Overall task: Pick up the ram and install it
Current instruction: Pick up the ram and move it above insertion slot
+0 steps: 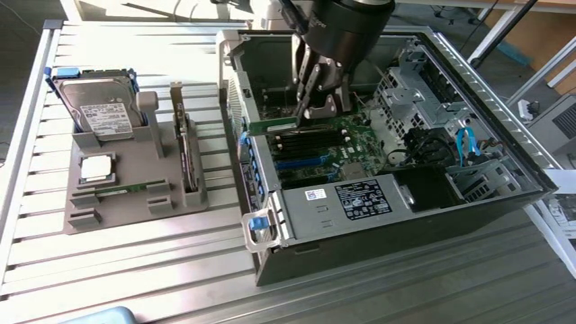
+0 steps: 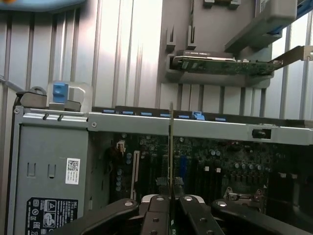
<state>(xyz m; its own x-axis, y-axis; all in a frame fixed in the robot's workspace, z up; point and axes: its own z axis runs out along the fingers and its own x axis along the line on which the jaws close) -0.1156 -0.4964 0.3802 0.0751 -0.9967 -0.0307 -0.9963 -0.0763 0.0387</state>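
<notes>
Risks bending or jamming the ram [image 1: 277,125], clamped tight in the claw [image 1: 317,113], if tilted off the memory slots [image 1: 311,142] at six o'clock.

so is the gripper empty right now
No, the gripper is shut on the thin green ram, holding it over the motherboard.

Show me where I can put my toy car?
The bare table slats at the exterior view's lower left, bordered by the gray holder and the computer case, are free. Inside the case it's crowded: the gripper holds the ram.
</notes>
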